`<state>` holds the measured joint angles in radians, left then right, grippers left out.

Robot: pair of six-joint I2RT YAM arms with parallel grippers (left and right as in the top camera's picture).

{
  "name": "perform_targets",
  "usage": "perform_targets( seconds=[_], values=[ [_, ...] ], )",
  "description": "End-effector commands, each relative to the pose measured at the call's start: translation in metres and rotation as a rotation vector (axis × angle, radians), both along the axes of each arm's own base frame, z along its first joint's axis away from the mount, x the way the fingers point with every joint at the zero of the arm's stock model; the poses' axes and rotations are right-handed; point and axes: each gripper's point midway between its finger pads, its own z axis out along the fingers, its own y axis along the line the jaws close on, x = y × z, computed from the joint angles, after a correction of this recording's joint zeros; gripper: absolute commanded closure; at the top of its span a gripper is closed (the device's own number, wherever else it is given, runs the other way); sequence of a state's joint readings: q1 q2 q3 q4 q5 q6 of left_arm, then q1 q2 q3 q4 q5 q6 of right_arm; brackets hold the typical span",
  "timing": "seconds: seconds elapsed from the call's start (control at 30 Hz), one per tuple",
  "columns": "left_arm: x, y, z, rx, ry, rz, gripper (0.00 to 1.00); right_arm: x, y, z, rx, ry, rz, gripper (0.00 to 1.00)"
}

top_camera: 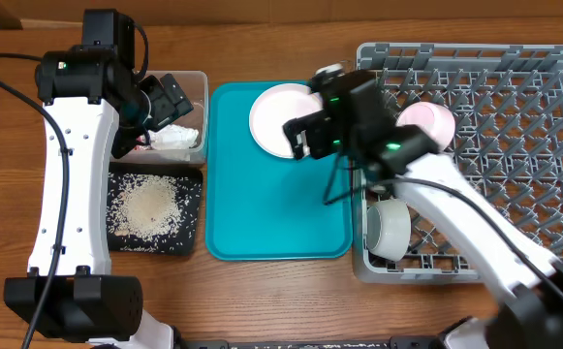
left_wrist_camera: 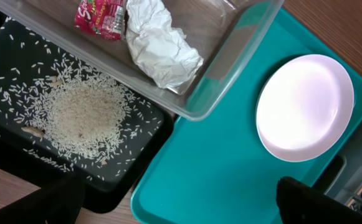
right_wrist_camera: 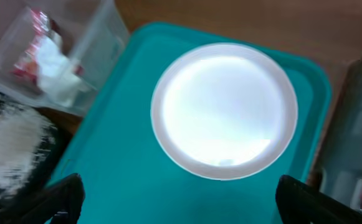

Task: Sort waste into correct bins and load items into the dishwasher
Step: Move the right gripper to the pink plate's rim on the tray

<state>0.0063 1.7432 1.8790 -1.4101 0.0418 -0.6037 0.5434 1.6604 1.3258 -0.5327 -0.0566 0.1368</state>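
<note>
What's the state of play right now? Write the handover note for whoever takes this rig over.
Left gripper: fingers open, empty, over the clear tub.
Right gripper: fingers open, empty, above the plate.
Done: tissue and wrapper are in the clear tub. The rice is in the black tray. A cup and a pale round dish are in the rack.
Left: the plate sits on the teal tray and needs loading into the rack. Nothing else to load shows in these views.
</note>
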Motion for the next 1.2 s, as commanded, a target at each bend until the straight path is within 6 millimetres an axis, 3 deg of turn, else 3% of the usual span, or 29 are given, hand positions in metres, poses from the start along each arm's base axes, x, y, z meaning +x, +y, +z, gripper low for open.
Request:
perform_targets(
  seconds=[0.0, 0.17, 0.33, 0.57, 0.83, 1.17],
  values=[
    [0.001, -0.003, 0.007, -0.001, -0.022, -0.005, 0.00, 0.014, 0.005, -0.037, -0.081, 0.021, -0.019, 0.00],
    [0.001, -0.003, 0.007, -0.001, -0.022, -0.005, 0.00, 0.018, 0.026, -0.084, -0.049, 0.097, 0.041, 0.00],
    [0.001, -0.003, 0.007, -0.001, -0.022, -0.005, 0.00, 0.017, 0.044, -0.106, 0.005, 0.136, 0.098, 0.00],
    [0.001, -0.003, 0.007, -0.001, -0.022, -0.005, 0.00, 0.001, 0.040, -0.136, -0.027, 0.243, 0.114, 0.01],
    [0.001, -0.003, 0.007, -0.001, -0.022, -0.005, 0.00, -0.028, 0.041, -0.145, -0.037, 0.358, 0.159, 0.01],
    [0.001, -0.003, 0.007, -0.001, -0.022, -0.005, 0.00, -0.103, 0.085, -0.146, -0.034, 0.461, 0.462, 0.02]
  ],
)
